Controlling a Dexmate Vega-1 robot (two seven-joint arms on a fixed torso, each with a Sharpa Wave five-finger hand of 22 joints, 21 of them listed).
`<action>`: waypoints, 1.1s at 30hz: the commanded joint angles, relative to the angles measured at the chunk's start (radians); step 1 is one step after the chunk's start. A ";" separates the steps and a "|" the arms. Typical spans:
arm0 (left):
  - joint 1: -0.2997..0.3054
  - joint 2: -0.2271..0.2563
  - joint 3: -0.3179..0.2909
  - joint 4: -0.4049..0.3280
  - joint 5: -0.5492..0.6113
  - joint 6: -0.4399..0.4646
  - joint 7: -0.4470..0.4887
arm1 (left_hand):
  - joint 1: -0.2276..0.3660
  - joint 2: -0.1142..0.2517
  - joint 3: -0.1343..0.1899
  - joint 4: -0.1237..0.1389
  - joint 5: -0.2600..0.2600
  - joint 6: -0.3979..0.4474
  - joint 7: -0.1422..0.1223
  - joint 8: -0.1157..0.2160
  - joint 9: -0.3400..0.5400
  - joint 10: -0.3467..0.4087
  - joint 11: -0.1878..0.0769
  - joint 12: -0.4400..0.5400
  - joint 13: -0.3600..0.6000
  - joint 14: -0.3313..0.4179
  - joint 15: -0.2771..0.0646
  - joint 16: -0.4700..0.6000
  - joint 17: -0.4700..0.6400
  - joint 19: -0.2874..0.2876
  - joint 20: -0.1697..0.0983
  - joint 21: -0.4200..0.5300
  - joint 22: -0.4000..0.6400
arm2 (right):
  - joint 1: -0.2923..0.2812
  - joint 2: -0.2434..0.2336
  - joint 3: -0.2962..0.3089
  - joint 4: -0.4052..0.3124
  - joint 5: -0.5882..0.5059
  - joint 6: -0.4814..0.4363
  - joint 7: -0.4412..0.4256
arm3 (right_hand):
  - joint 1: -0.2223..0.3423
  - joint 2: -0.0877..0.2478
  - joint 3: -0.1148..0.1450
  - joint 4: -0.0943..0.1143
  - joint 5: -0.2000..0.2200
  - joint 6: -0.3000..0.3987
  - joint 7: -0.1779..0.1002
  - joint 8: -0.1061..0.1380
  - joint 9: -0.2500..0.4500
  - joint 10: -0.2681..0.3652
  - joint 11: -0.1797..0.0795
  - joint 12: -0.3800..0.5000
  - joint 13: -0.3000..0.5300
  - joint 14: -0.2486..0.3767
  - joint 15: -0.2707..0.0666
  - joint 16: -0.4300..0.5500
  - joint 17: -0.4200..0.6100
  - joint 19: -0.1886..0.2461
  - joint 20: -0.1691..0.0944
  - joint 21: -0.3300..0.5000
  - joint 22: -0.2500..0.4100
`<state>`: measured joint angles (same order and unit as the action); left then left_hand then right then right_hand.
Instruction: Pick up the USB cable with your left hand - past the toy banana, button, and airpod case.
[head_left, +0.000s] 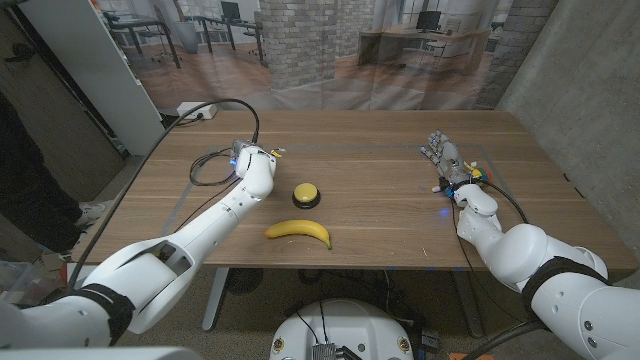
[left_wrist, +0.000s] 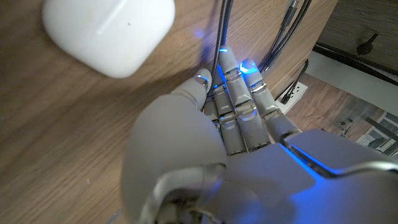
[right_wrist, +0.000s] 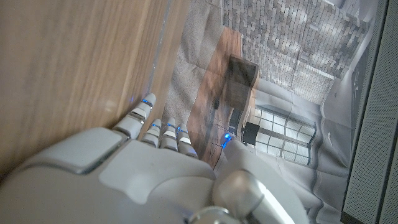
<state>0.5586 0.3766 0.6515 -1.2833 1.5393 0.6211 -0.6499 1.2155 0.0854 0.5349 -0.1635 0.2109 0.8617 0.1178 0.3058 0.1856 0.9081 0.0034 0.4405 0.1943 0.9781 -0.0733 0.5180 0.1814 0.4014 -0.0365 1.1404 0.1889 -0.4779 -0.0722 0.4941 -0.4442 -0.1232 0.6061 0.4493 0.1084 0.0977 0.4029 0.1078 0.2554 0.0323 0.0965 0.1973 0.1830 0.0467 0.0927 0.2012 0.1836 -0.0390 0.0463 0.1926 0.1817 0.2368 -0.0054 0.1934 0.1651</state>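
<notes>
One left robot hand (left_wrist: 239, 112) past airpod case (left_wrist: 109, 31), fingers extended onto USB cable (left_wrist: 221, 28), ungripped; next, curl around it.

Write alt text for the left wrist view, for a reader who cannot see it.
The robot's left hand reaches along the wooden table with its fingertips at a black USB cable, not plainly gripping it. A white airpod case lies on the table beside the fingers.
</notes>
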 joint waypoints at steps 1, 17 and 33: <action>0.045 0.008 -0.038 -0.053 0.000 0.006 0.106 | -0.020 0.013 0.003 0.013 -0.006 0.125 -0.029 0.004 0.016 0.181 -0.152 0.003 -0.003 0.099 -0.117 -0.009 -0.003 0.006 -0.013 0.014 0.000 | -0.007 0.006 -0.010 -0.016 0.000 0.003 0.004 | -0.006 0.002 -0.001 -0.004 0.005 0.007 0.004 0.002 0.002 0.006 0.000 0.001 0.005 0.004 0.002 0.001 0.001 0.009 -0.001 0.004 0.004; 0.089 0.007 -0.095 -0.145 0.013 0.031 0.141 | -0.029 0.011 0.006 0.004 -0.019 0.183 -0.023 0.006 0.013 0.223 -0.138 -0.002 -0.003 0.153 -0.121 -0.010 0.012 0.023 -0.038 0.030 -0.003 | -0.029 0.025 -0.025 -0.069 0.003 0.000 0.017 | -0.005 0.003 0.000 -0.006 0.007 0.007 0.004 0.001 0.002 0.005 0.001 0.000 0.006 0.004 -0.001 -0.001 0.001 0.008 -0.002 0.002 0.004; 0.129 0.005 -0.137 -0.229 0.048 0.044 0.121 | -0.030 0.007 0.008 -0.001 -0.021 0.198 -0.021 -0.001 0.013 0.239 -0.130 -0.004 0.003 0.167 -0.116 -0.012 0.021 0.027 -0.059 0.038 -0.004 | -0.083 0.055 -0.030 -0.191 0.019 -0.037 0.036 | -0.004 0.004 0.001 -0.008 0.009 0.009 0.004 0.000 0.002 0.004 -0.002 -0.002 0.006 0.005 -0.001 -0.002 0.001 0.008 -0.004 0.001 0.004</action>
<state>0.6582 0.3819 0.5446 -1.4535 1.5638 0.6554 -0.5241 1.1779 0.0886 0.5391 -0.1601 0.1874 1.0187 0.0714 0.3085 0.1944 1.0324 -0.0218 0.4352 0.1934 1.0697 -0.1218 0.5060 0.1982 0.4158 -0.0463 1.1691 0.1811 -0.5277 -0.0370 0.4686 -0.5580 -0.1147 0.5918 0.4721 0.1084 0.0978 0.4002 0.1050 0.2588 0.0322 0.0965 0.1973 0.1839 0.0500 0.0894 0.2012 0.1836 -0.0391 0.0463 0.1925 0.1817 0.2367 -0.0053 0.1934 0.1651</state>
